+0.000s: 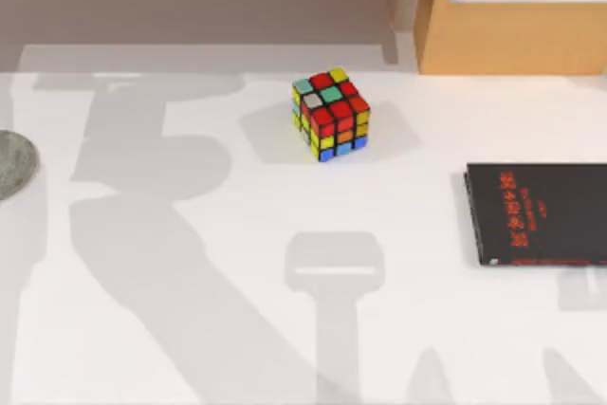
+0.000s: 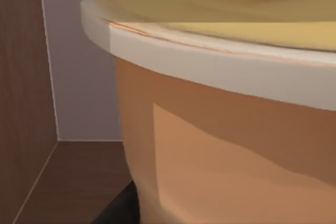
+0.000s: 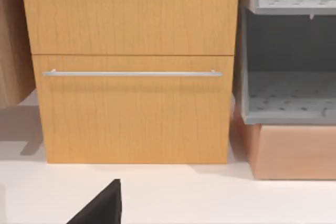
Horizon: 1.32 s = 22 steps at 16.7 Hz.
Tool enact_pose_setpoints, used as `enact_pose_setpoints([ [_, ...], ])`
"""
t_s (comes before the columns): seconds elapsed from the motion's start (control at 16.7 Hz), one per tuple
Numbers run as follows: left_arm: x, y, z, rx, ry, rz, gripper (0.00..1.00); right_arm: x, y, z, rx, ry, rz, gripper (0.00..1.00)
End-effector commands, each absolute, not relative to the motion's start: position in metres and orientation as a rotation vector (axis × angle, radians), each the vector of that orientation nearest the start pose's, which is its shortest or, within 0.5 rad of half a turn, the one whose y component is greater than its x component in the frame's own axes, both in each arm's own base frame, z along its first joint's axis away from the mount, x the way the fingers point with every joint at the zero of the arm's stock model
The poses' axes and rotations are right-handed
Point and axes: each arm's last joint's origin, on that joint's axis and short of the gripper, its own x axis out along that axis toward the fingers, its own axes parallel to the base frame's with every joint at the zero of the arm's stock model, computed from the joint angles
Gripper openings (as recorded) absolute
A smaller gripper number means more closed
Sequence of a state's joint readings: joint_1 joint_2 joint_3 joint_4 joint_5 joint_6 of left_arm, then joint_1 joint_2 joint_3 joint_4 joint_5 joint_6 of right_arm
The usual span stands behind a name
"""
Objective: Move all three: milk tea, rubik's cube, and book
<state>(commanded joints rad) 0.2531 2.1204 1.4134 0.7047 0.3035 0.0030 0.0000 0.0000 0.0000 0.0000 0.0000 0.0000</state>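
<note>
L and R grippers: can't tell from here whether either is open, closed or holding anything. The L wrist cam is pressed right up against the milk tea (image 2: 220,156), a tan-orange cup w/ a pale cream rim band and a yellowish top. A brown panel is at one side of it, a grey wall behind and a dark brown surface beneath. There's a dark wedge at the cup's foot, and I can't tell what that is. Biggest thing in the room is the white table (image 1: 190,234), w/ broad grey arm shadows across its left and front parts. Next is the light wood cabinet (image 1: 517,16) at the far right edge. The R wrist cam faces its two drawer fronts, w/ a thin metal bar handle (image 3: 131,73) on the lower one. A grey shelf unit (image 3: 289,103) sits just beside it on a pinkish-tan base. Then the black book (image 1: 541,213) w/ red lettering, flat at the table's right side and running off the top view's edge, well apart from the rest. The rubik's cube (image 1: 330,113) stands approx. mid-table toward the far side, mostly red on top, nothing touching it. Smallest is a flat grey disc (image 1: 11,163), cut off at the left edge.
</note>
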Motion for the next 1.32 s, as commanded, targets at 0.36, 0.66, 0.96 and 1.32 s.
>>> enact_pose_setpoints([
  [0.36,0.472,0.118,0.211,-0.011,-0.002,-0.026,0.02,0.106,-0.001,0.160,0.000,0.000,0.000,1.00],
  [0.66,0.472,0.118,0.211,-0.011,-0.002,-0.026,0.00,0.106,-0.001,0.160,0.000,0.000,0.000,1.00],
  [0.96,0.471,0.120,0.212,-0.008,-0.004,-0.023,0.00,0.106,-0.001,0.160,0.000,0.000,0.000,1.00],
  [1.32,0.429,0.121,0.220,-0.009,-0.003,-0.023,0.00,0.106,-0.001,0.160,0.000,0.000,0.000,1.00],
])
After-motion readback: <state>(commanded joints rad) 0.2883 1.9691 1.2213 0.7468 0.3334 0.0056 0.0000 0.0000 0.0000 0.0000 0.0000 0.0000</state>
